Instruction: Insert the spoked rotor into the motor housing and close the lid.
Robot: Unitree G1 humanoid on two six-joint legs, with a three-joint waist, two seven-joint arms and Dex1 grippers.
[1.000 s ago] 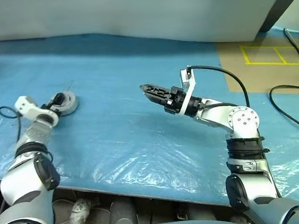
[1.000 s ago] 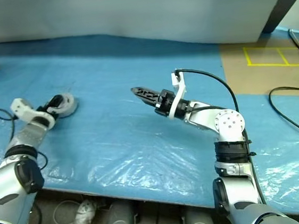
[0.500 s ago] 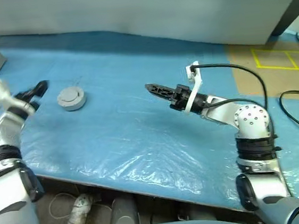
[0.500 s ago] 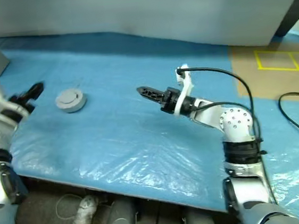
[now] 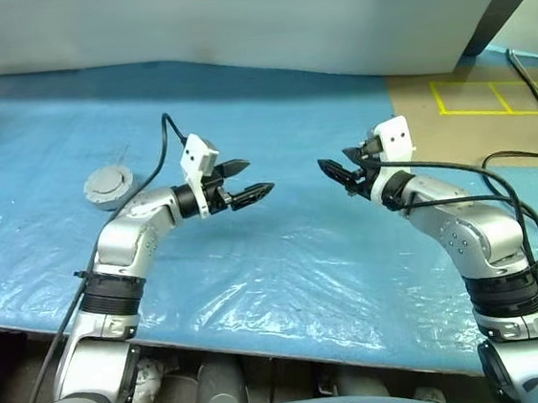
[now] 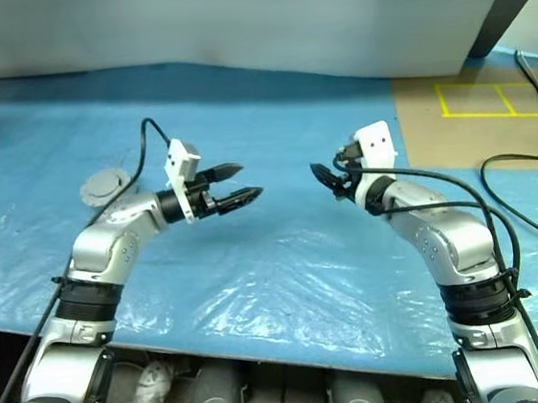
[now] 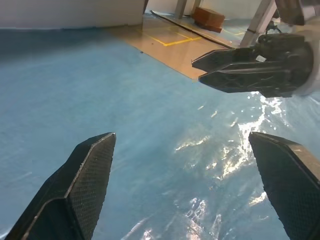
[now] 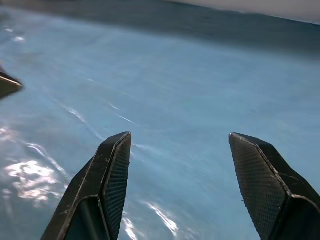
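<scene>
Grey round puck (image 5: 108,187) sat on the blue plastic sheet (image 5: 285,258) covering the table, off to the robot's left and close beside the left arm. Seen from outside it looked like one closed unit, a raised disc on a wider base; probably the motor housing with the lid seated on it, though at this distance the joint between them could not be made out. No loose rotor or separate lid lay anywhere on the sheet.

Left gripper (image 5: 252,180) hovered above the middle of the sheet, jaws wide open and empty, pointing across toward the right arm. Right gripper (image 5: 336,170) faced it from the other side, near but not touching, jaws also parted with nothing between them; bare sheet showed through the gap in the right wrist view.

Judgement: assembly appeared finished, rotor presumably inside and lid down. Nothing left in hand. What remained, if anything, was only checking the lid's seating.
</scene>
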